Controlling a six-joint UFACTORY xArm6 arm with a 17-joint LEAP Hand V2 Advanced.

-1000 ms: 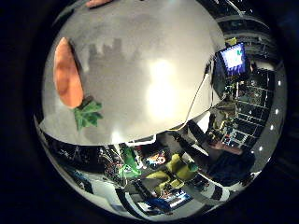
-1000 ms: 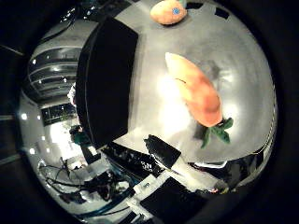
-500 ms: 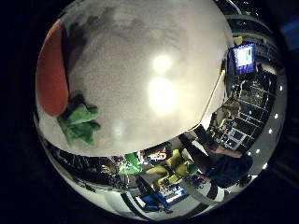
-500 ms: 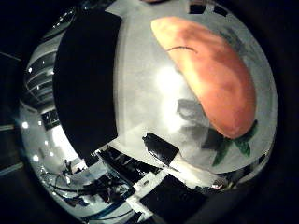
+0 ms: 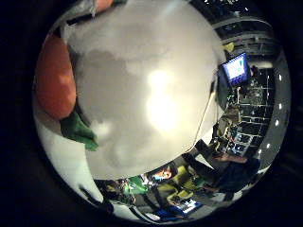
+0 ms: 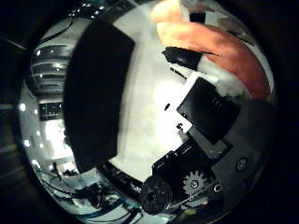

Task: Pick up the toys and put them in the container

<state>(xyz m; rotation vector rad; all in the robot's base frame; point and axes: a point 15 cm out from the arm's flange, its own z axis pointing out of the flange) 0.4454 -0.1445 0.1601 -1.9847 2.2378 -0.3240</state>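
An orange carrot toy (image 6: 235,54) with green felt leaves (image 5: 81,129) is held in my hand, against the palm. In the right thumb side palm view my hand (image 6: 213,126) reaches in with black and white fingers curled over the carrot, one dark fingertip (image 6: 183,58) resting on it. The right little finger side palm view shows the carrot's body (image 5: 54,76) beside the leaves. The black container (image 6: 93,93) stands on the table a short way from the carrot.
The table's edge (image 5: 204,104) runs near a lit screen (image 5: 234,68) and cluttered room furniture beyond. A pale orange thing (image 5: 95,5) lies at the table's far rim.
The hand has taken hold of the carrot. Its fingers have curled into the right thumb side palm view and now cover part of the carrot.
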